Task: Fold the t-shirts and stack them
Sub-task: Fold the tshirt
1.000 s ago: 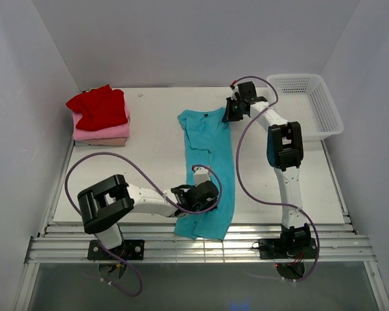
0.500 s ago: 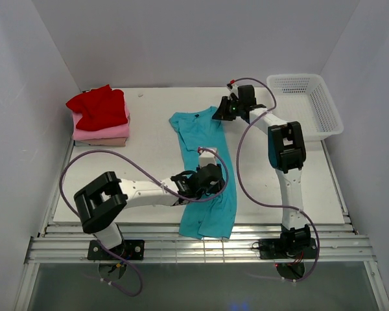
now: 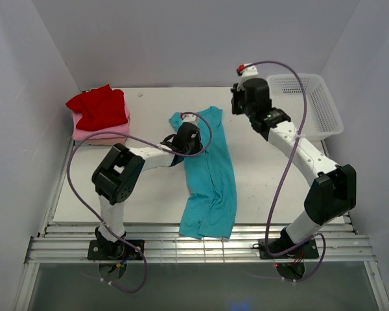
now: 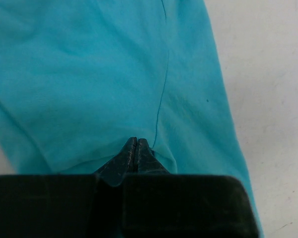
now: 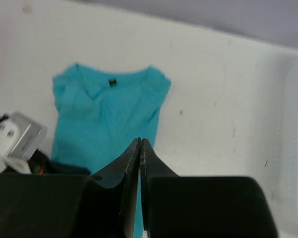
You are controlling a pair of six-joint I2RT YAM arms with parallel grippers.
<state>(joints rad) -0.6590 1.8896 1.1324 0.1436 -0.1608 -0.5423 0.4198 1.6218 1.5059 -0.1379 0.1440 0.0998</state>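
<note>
Both pressed together: L end effector (image 4: 137,142) over teal t-shirt (image 3: 214,175), R end effector (image 5: 140,141) raised above table (image 3: 149,188)

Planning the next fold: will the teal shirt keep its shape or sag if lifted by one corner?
Probably sags: the teal shirt lies limp and creased, hem uneven. Thin cloth, so likely light; one pinch would probably bunch it.

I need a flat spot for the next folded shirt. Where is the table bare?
Widest bare table lies between the teal shirt and the right arm. A narrower strip runs between the shirt and the red-topped stack, but the left arm crosses it. Crowded: the far right corner, filled by the basket.
</note>
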